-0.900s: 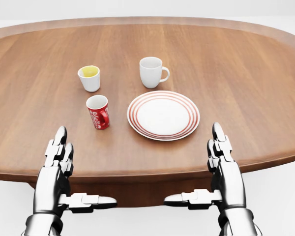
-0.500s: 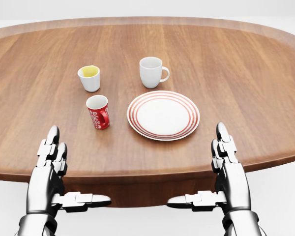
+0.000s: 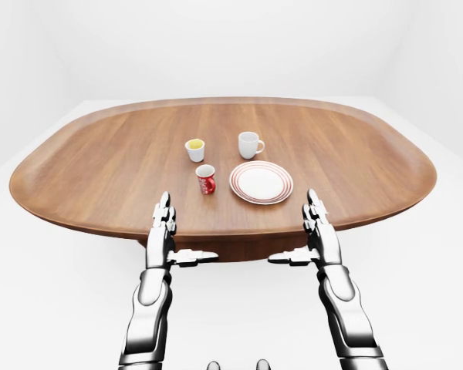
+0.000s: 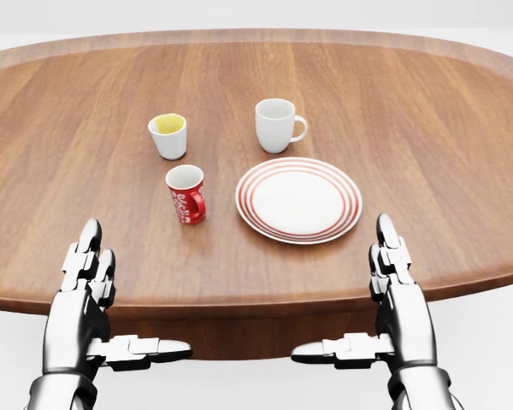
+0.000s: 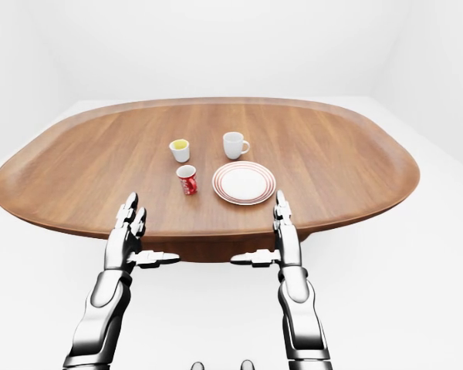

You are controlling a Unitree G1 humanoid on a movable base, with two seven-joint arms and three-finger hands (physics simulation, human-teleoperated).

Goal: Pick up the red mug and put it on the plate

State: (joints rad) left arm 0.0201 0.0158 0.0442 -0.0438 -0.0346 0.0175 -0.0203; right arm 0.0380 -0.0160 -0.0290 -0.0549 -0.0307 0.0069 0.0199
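Note:
The red mug (image 4: pixel 186 194) stands upright on the wooden table (image 4: pixel 427 128), handle toward the right, just left of the red-ringed white plate (image 4: pixel 298 200). The plate is empty. My left hand (image 4: pixel 120 307) is open at the bottom left, fingers over the table's near edge and thumb pointing inward below it. It is below and left of the mug and apart from it. My right hand (image 4: pixel 359 307) is open at the bottom right, mirrored, below and right of the plate. Both hands are empty.
A white mug (image 4: pixel 275 125) stands above the plate. A small white cup with a yellow inside (image 4: pixel 168 135) stands above the red mug. The oval table's near edge (image 3: pixel 231 231) runs just under my fingers, with white floor all round.

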